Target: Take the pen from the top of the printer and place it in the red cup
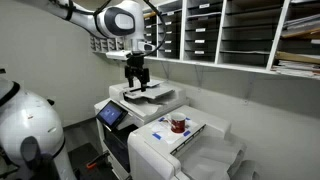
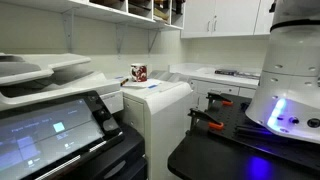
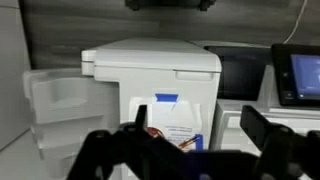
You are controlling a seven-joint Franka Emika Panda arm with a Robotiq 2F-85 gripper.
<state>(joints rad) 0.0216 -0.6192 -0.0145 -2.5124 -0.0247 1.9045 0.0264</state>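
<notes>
My gripper (image 1: 137, 80) hangs open high above the plain white machine beside the white and grey printer (image 1: 150, 97), whose dark control panel (image 1: 112, 115) faces front. In the wrist view its dark fingers (image 3: 200, 128) stand wide apart with nothing between them. The small red cup (image 1: 178, 124) stands upright on the plain white machine beside the printer; it also shows in an exterior view (image 2: 138, 73) and partly in the wrist view (image 3: 153, 131). A thin dark stick (image 3: 190, 141) lies on a paper sheet near the cup; I cannot tell if it is the pen.
Wall shelves of paper trays (image 1: 230, 30) run just above and behind the arm. The plain white machine (image 2: 160, 100) has a taped sheet on top. A dark counter (image 2: 230, 150) with clamps and the robot's white base (image 2: 290, 70) lie beside it.
</notes>
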